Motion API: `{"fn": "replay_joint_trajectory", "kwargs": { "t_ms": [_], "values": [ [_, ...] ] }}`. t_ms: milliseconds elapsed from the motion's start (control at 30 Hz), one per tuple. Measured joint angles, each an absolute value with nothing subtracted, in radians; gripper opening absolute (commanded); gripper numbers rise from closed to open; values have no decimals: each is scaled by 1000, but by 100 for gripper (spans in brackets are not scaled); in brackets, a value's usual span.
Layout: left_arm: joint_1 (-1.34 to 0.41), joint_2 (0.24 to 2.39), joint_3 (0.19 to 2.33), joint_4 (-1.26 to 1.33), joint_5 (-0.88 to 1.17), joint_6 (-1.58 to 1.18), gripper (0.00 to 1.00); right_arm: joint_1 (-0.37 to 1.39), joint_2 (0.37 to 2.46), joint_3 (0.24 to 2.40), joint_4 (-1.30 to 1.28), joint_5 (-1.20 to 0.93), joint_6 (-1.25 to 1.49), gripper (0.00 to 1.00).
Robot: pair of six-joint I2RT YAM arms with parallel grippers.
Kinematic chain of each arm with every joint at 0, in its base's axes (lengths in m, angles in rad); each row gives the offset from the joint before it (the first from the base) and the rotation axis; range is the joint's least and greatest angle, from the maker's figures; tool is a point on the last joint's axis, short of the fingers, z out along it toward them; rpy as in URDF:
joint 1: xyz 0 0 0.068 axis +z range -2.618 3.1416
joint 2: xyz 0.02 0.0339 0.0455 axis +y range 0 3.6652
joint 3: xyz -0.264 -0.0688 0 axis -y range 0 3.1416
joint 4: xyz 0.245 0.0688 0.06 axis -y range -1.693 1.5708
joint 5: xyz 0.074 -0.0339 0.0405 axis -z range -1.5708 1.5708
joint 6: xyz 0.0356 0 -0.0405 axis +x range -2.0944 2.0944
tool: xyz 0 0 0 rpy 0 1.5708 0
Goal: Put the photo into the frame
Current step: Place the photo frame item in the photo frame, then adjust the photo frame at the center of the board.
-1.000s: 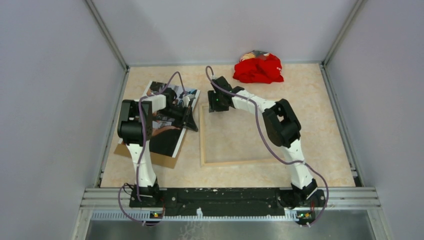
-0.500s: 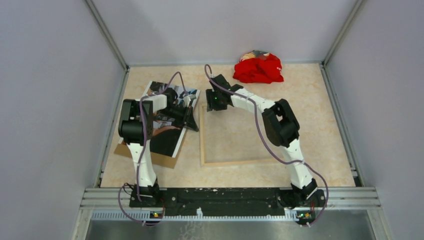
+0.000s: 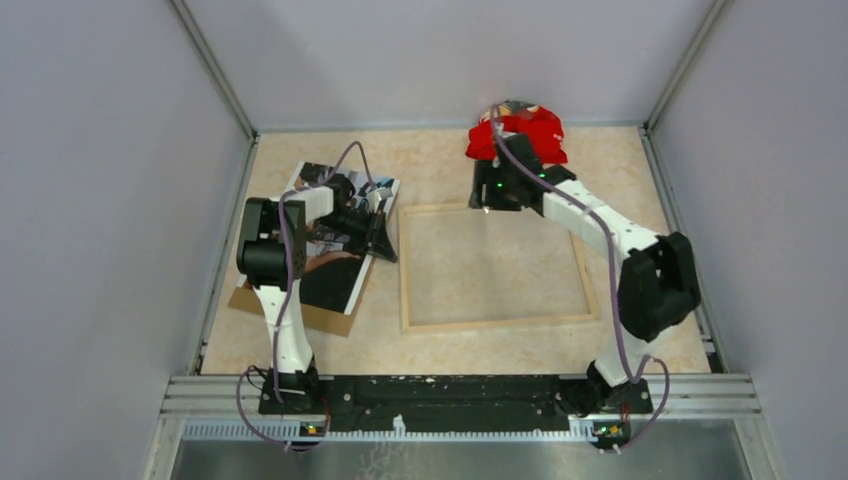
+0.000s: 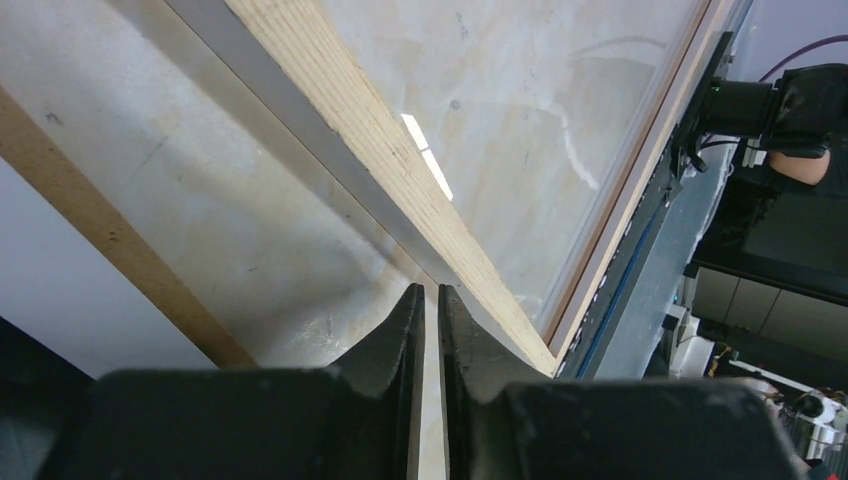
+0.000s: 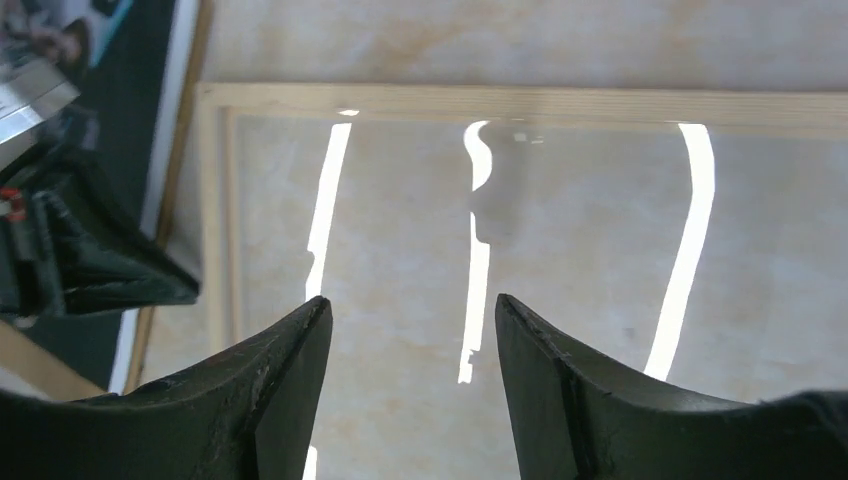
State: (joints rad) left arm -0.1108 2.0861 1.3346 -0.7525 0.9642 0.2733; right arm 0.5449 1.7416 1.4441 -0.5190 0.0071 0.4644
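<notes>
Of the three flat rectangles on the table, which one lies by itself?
The frame, wood side up in the middle, with nothing stacked on it. The photo lies on top of the brown board at the left.

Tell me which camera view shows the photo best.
Top external: the photo lies picture-up left of the frame, nearly whole, though the left arm covers part. Right wrist catches only a dark strip at its upper-left corner. Left wrist shows nothing clearly of it.

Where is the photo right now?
In the top view the photo lies on the table's left side, on the brown board, just left of the frame.
</notes>
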Motion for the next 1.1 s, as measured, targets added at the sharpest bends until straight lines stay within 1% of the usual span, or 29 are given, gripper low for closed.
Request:
{"fn": "replay_joint_trajectory", "kwargs": {
  "t_ms": [100, 233, 433, 533, 633, 800, 1100],
  "values": [
    [-111, 2083, 1340, -768, 964, 292, 17, 442, 1665, 1365, -513, 34, 435, 63],
    [-111, 2056, 1340, -804, 958, 325, 21, 359, 1700, 1386, -514, 49, 275, 61],
    [-111, 1952, 1340, -884, 946, 411, 28, 415, 1994, 1738, -567, -79, -118, 60],
    [-111, 1898, 1339, -935, 921, 466, 30, 440, 2100, 1829, -596, -147, -245, 60],
    [-108, 1856, 1336, -981, 894, 508, 30, 465, 2183, 1875, -632, -194, -343, 59],
    [-92, 1832, 1336, -1041, 868, 550, 30, 492, 2261, 1921, -692, -263, -437, 59],
    [-75, 1831, 1341, -1082, 841, 553, 30, 497, 2291, 1983, -722, -300, -502, 58]
  ]
}}
